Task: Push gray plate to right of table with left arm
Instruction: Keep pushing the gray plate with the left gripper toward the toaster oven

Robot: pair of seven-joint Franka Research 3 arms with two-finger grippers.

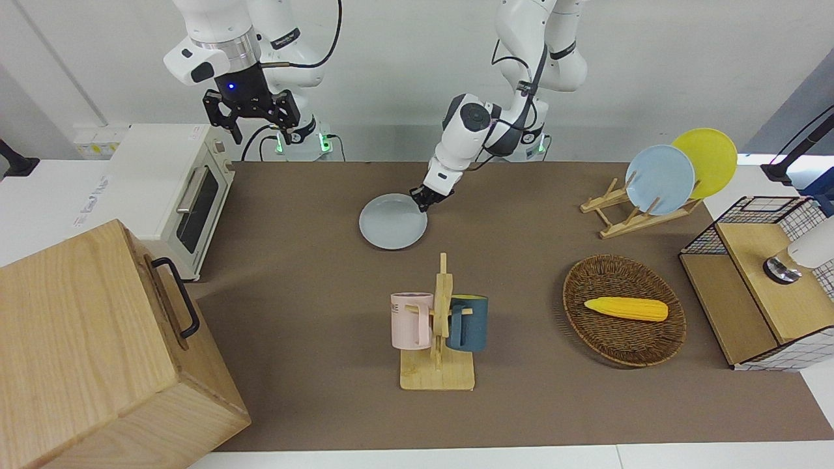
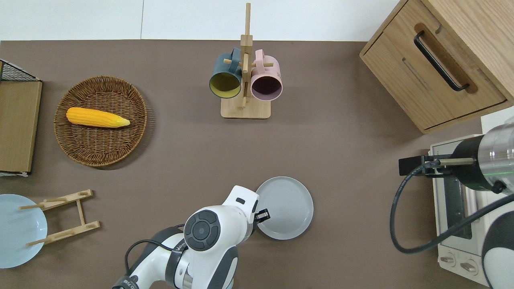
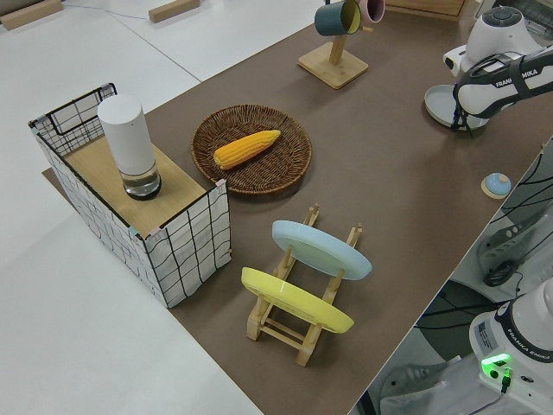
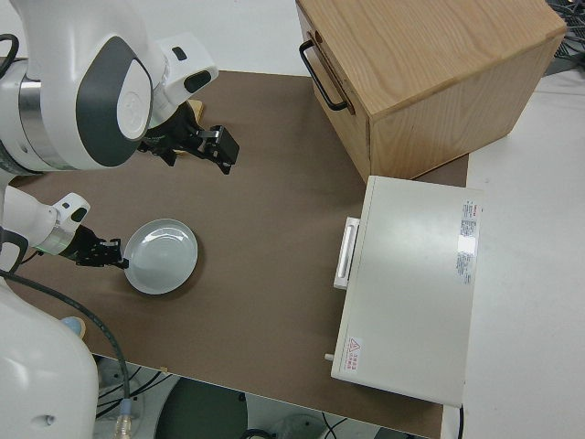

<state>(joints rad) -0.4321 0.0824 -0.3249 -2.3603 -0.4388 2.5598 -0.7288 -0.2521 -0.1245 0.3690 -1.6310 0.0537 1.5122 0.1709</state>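
Two mugs, one pink [image 1: 412,320] and one dark blue [image 1: 468,324], hung on a wooden stand [image 1: 438,374], farther from the robots than the round pale gray plate [image 1: 393,221]. The left arm's small black gripper [image 1: 422,198] touched the plate's rim; its fingers were shut. "FRANKA" was readable on the arm. The right arm was parked.

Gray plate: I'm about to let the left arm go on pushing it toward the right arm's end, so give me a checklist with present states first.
1. Left tool at the gray plate's rim, on the side toward the left arm's end: ok.
2. Firm contact between tool and rim: cannot tell.
3. Plate lying flat on the table: ok.
4. Bare table between the plate and the toaster oven: ok.
5. Mug stand off the push line, farther from the robots: ok.
6. Right arm parked, its tool raised: ok.
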